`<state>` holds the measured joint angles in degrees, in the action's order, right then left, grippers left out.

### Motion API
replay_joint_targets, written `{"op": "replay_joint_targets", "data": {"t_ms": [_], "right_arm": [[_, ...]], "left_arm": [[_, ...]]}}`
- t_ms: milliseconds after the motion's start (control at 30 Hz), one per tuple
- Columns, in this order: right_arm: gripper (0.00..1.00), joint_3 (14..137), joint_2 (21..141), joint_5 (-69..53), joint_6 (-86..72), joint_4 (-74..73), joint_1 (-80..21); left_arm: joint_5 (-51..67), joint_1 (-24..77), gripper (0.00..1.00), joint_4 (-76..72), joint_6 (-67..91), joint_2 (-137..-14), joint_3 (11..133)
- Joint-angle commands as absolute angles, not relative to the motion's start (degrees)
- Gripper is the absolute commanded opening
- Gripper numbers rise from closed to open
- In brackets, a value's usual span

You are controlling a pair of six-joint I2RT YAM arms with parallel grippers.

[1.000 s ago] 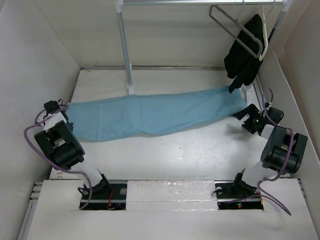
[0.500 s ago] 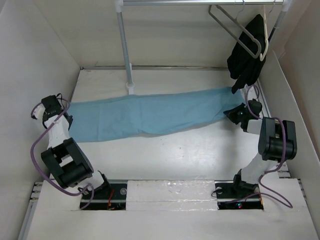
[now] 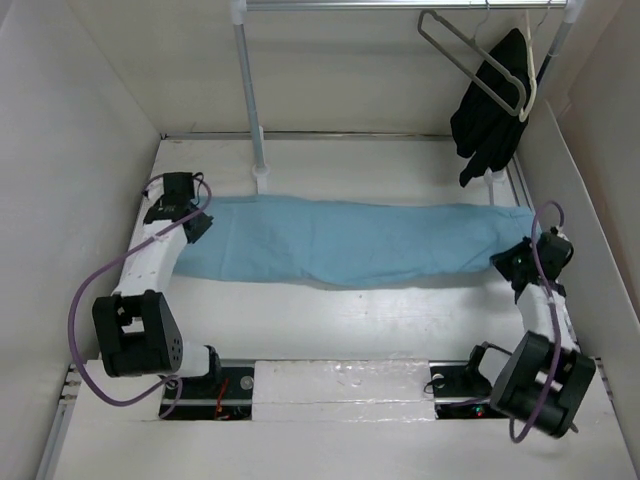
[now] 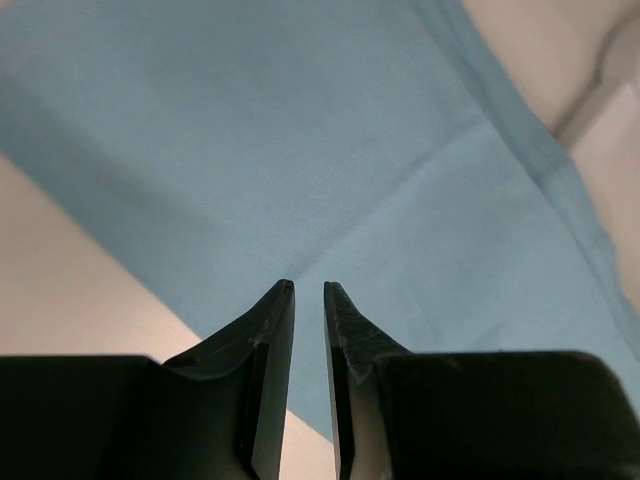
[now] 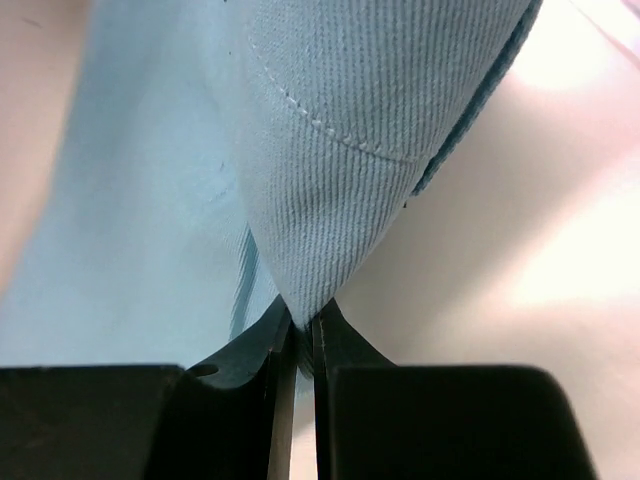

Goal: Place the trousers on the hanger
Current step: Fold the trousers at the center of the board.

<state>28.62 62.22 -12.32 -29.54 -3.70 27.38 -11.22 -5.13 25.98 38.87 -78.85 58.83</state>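
Now the large light blue trousers of thin soft cloth [image 3: 350,240] lie flat in a long strip across the middle of the white table [image 3: 350,320], as seen from above. Each claw is at 1 end, probably so the 2 can lift the cloth stretched out and not bunched up.

The right claw [image 5: 300,322], at the right of the frame, is pressed together on a fold of the stitched end. The cloth rises from its tips like a little tent.

The left claw [image 4: 308,290] is at the left end. Its fingers almost touch and blue shows in the thin slit, but it does not pinch the cloth.

The thin grey hanger with a wire hook [image 3: 468,66] hangs bare from the rail [image 3: 400,5] in the upper right. It is well apart from the trousers and just beside a black garment [image 3: 490,110]. The trousers likely need carrying up there.
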Motion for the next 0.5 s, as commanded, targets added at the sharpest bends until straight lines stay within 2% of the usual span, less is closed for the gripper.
{"op": "replay_joint_targets", "data": {"t_ms": [0,33,67,100,133,167,300,467], "right_arm": [[0.01,26.64,53.65,-11.60,-18.73,-20.37,31.98],[0.17,26.20,51.70,-11.69,-16.63,-21.61,33.82],[0.59,25.67,50.29,-12.30,-15.74,-21.71,34.36],[0.85,27.14,48.79,-12.39,-14.51,-24.32,35.50],[0.94,28.46,48.61,-12.39,-14.07,-24.35,35.51],[1.00,29.87,48.69,-12.31,-13.80,-26.26,36.03],[1.00,33.75,50.62,-9.15,-14.67,-28.30,36.56],[1.00,27.62,49.15,-8.98,-20.03,-27.52,40.42]], "left_arm": [[-9.41,-1.33,0.15,26.11,39.20,-77.61,60.91],[-9.14,1.12,0.15,25.58,39.20,-77.78,60.13],[-8.01,2.01,0.15,25.05,39.20,-77.61,59.42],[-6.34,2.63,0.15,23.92,38.68,-77.69,58.11],[-6.33,2.64,0.15,23.30,38.41,-77.87,57.40],[-4.41,2.64,0.15,22.51,38.23,-77.87,56.61],[-1.94,3.25,0.15,19.26,36.48,-78.13,54.32],[4.03,3.86,0.14,16.97,35.77,-76.21,53.26]]}}
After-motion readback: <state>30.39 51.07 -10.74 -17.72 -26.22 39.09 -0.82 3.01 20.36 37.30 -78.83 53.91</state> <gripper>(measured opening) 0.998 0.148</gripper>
